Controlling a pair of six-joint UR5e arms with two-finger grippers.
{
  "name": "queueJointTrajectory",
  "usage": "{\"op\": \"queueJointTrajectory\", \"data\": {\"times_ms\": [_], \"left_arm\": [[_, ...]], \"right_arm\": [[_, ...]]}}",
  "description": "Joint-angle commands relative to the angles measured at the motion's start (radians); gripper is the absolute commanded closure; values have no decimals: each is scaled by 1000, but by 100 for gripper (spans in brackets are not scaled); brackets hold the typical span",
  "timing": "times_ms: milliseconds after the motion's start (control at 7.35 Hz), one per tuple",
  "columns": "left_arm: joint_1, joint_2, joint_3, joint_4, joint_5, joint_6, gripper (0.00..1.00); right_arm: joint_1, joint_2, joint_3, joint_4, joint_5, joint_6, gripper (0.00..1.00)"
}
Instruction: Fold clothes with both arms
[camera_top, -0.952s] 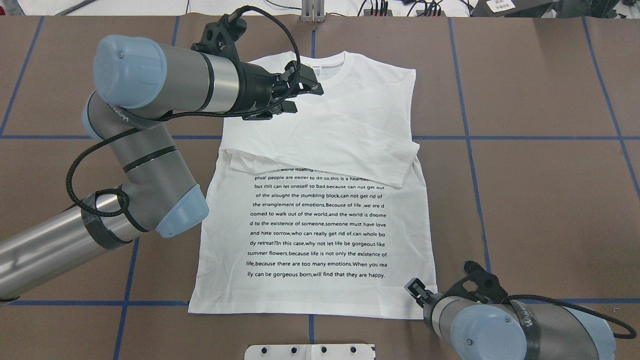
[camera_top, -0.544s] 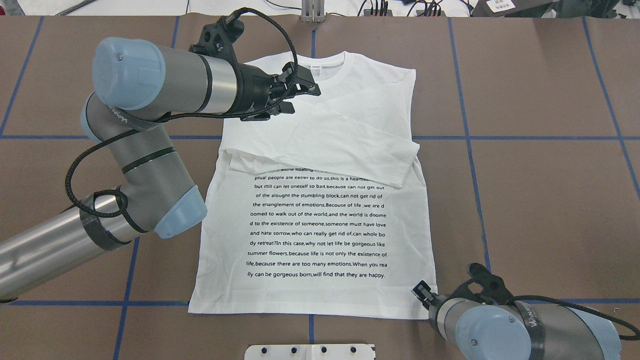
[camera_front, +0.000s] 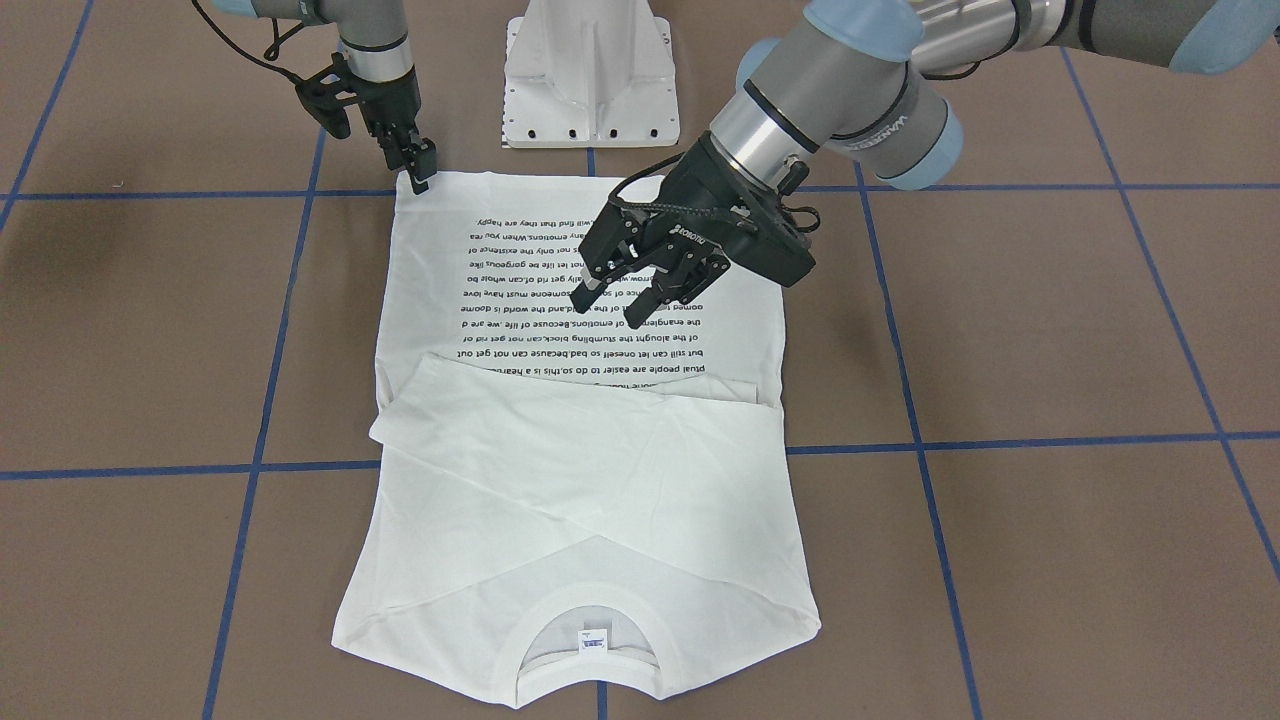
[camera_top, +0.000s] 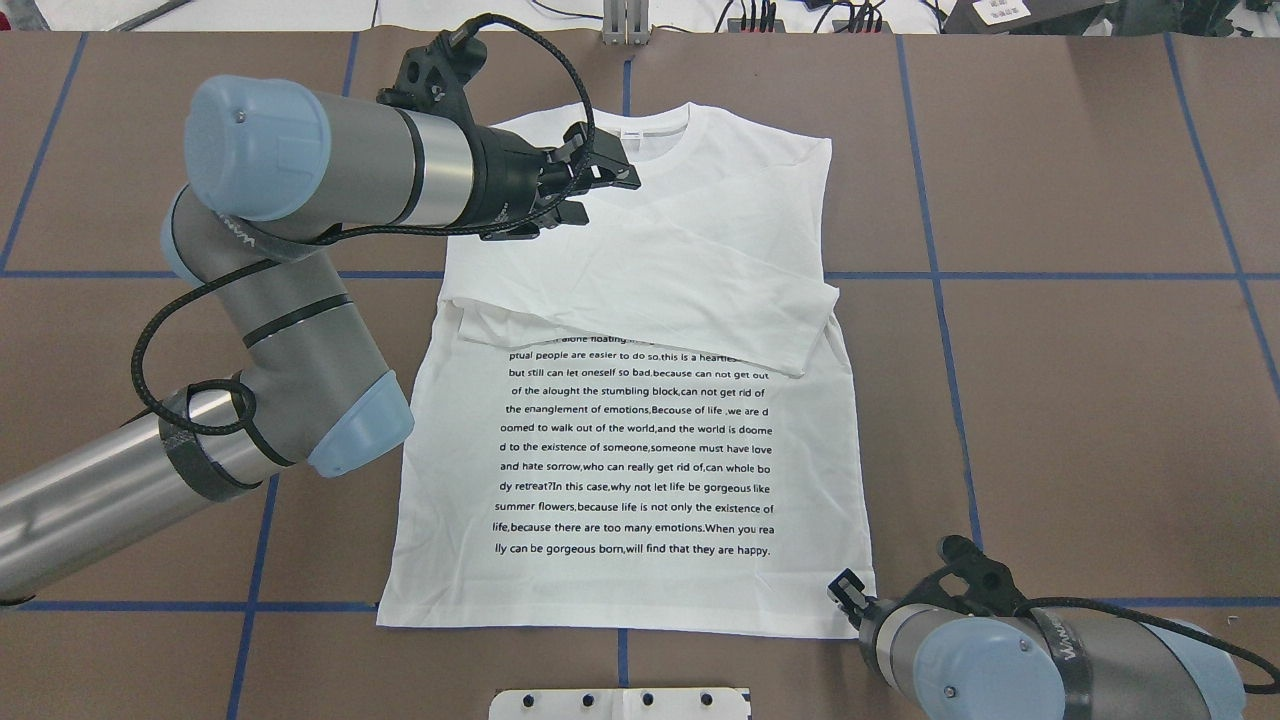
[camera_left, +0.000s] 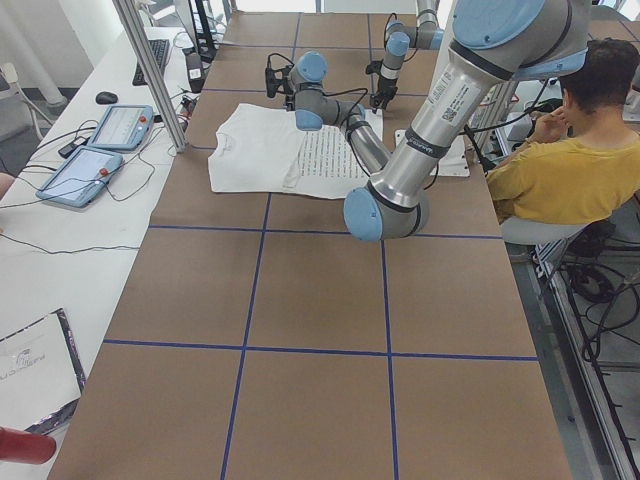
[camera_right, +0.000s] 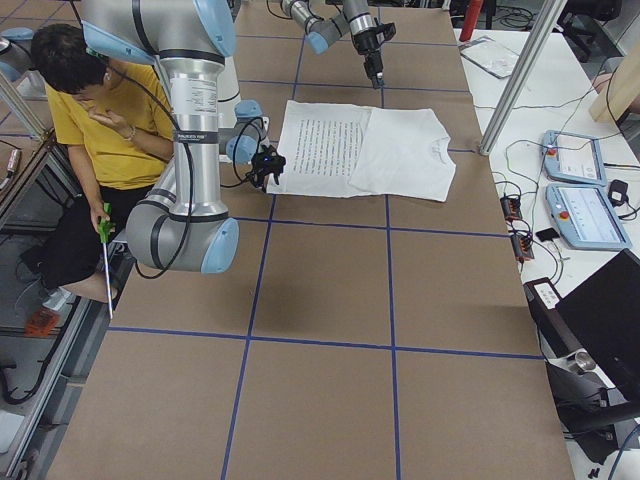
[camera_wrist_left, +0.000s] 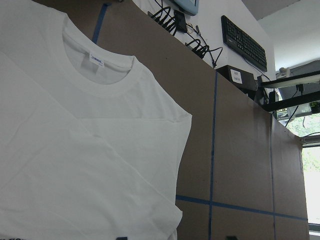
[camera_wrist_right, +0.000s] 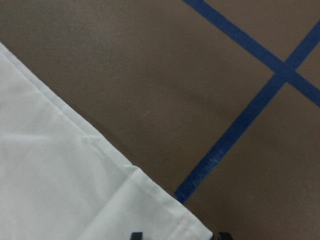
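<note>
1. My left gripper (camera_front: 612, 305): jaws wide apart, nothing in them. It hangs clear above the cloth, out in front of the white pedestal base (camera_front: 590, 70) and slightly to my left of it. Its wrist camera looks down on the ribbed collar (camera_wrist_left: 102, 86) and the neck label (camera_wrist_left: 98, 60).

2. My right gripper (camera_front: 421, 172): fingers a little apart, pointing down, just in front of the pedestal base on my right. The wrist view shows the corner of the hem between the two tips. I cannot tell whether the pads touch the fabric.

3. White long-sleeved T-shirt (camera_front: 580, 500): spread flat, straight out from the pedestal base. The hem is nearest the base and the collar farthest from it.
 - Printed text block (camera_top: 635, 450): faces up on the half nearer the base.
 - Folded sleeves (camera_front: 560, 440): both lie across the chest and cover the top line of text.

4. Brown table (camera_front: 1050, 330): carries the shirt and is marked with a grid of blue tape lines.

5. Person in a yellow top (camera_left: 575, 170): seated behind the pedestal base, off the table.
</note>
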Motion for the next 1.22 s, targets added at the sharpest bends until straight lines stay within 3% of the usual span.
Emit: {"op": "queueJointTrajectory", "data": {"times_ms": [0, 272, 952, 1088], "left_arm": [[-1, 8, -6, 0, 0, 0, 28], [-1, 17, -10, 0, 1, 0, 28], [-3, 43, -47, 0, 1, -2, 28], [10, 132, -112, 5, 1, -2, 28]], "right_arm": [[-9, 0, -1, 1, 0, 6, 49], [-13, 0, 5, 1, 0, 33, 100], [-10, -3, 54, -1, 22, 30, 100], [-9, -3, 59, -1, 22, 30, 100]]}}
